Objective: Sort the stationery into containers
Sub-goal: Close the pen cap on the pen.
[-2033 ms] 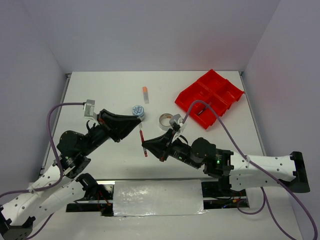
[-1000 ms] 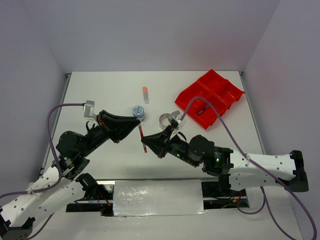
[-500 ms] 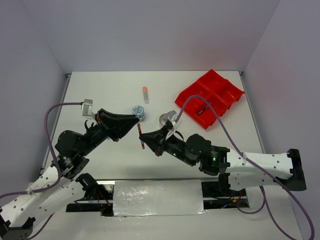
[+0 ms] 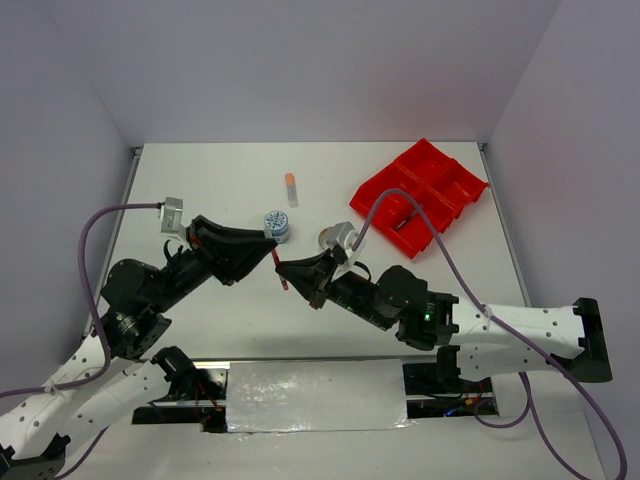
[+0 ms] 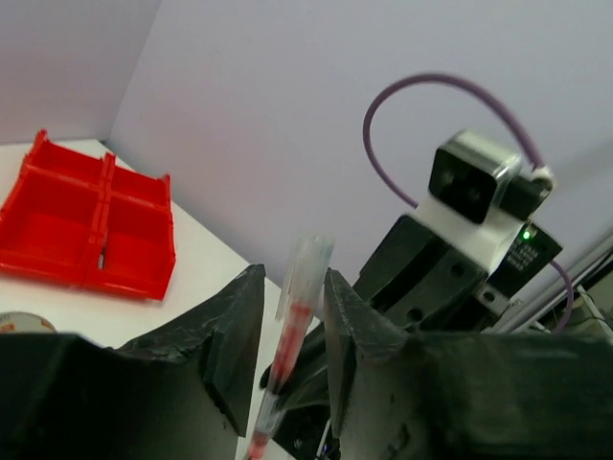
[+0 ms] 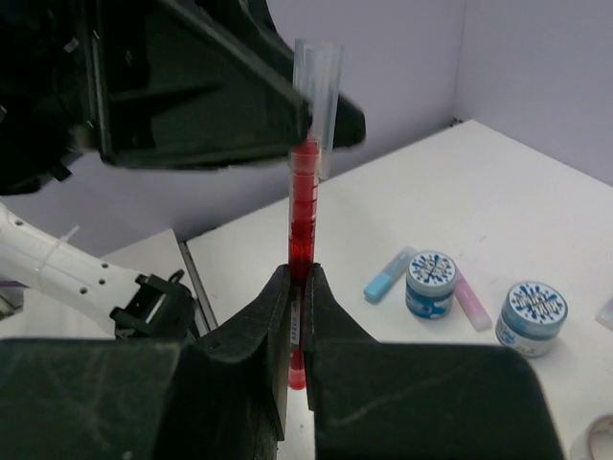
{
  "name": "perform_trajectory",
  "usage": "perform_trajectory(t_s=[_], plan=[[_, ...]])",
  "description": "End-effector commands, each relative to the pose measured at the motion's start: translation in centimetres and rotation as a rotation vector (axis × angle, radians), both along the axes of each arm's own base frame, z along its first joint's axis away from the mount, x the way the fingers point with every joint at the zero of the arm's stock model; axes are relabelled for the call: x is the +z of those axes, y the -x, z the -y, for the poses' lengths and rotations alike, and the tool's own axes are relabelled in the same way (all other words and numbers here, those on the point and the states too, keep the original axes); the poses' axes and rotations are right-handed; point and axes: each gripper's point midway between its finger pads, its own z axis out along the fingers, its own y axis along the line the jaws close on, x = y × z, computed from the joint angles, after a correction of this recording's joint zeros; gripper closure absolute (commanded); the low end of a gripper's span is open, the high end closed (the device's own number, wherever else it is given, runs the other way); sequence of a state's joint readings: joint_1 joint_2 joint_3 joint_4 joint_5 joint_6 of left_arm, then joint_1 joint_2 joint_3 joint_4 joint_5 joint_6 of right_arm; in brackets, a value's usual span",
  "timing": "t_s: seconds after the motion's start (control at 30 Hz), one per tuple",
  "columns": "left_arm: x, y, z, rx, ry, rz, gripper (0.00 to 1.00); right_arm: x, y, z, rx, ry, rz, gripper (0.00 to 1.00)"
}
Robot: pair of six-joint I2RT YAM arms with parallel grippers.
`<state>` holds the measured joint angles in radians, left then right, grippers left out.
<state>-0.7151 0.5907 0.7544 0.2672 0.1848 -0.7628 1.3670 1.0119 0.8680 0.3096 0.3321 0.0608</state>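
A red pen (image 4: pixel 283 272) with a clear cap hangs in the air above the table's middle. My right gripper (image 6: pixel 298 273) is shut on its lower barrel (image 6: pixel 305 206). My left gripper (image 5: pixel 292 283) stands open around the capped end (image 5: pixel 292 335), with a gap beside the pen. The two grippers meet tip to tip: left (image 4: pixel 272 252), right (image 4: pixel 286 270). The red compartment tray (image 4: pixel 420 190) lies at the back right.
Two blue-lidded tubs (image 6: pixel 429 284) (image 6: pixel 534 316) stand beside a blue tube (image 6: pixel 388 273) and a pink tube (image 6: pixel 469 297). An orange-tipped tube (image 4: pixel 291 187) lies further back. The silvery tape roll (image 4: pixel 330 238) sits behind my right wrist. Walls close in on both sides.
My left jaws have parted around the pen. My right gripper, holding the pen, has shifted a little up and left toward the left gripper.
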Motion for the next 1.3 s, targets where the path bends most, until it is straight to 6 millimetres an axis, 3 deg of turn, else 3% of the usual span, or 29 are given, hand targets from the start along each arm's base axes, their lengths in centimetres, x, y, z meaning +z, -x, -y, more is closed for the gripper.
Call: perform_trajectory(t_s=[0.0,0.3,0.4,0.63,0.83,0.97,1.1,1.27], plan=[[-3.2,0.3,0.8,-0.039,-0.089,-0.051,0.57,6.8,1.0,1.2,0.038,-0.224,0.082,1.00],[-3.0,0.7,0.7,-0.051,-0.077,0.004,0.55,6.4,1.2,0.3,0.064,-0.209,0.072,1.00],[-2.7,1.0,0.9,-0.070,-0.075,0.025,0.59,6.3,1.3,0.1,0.071,-0.206,0.072,1.00],[-2.9,1.8,1.7,-0.135,-0.094,0.059,0.89,6.6,1.4,0.1,0.076,-0.210,0.075,1.00],[-2.5,3.3,1.8,-0.188,-0.129,0.146,1.00,6.6,1.6,0.5,0.081,-0.204,0.081,1.00],[-2.0,4.4,1.9,-0.229,-0.163,0.237,1.00,5.2,1.9,0.5,0.121,-0.131,0.075,0.61],[-1.3,6.9,2.4,-0.363,-0.177,0.325,1.00,4.3,2.5,0.8,0.179,-0.103,0.054,0.54],[-0.6,7.2,2.4,-0.379,-0.168,0.352,1.00,3.8,3.0,0.9,0.211,-0.091,0.040,0.55]])
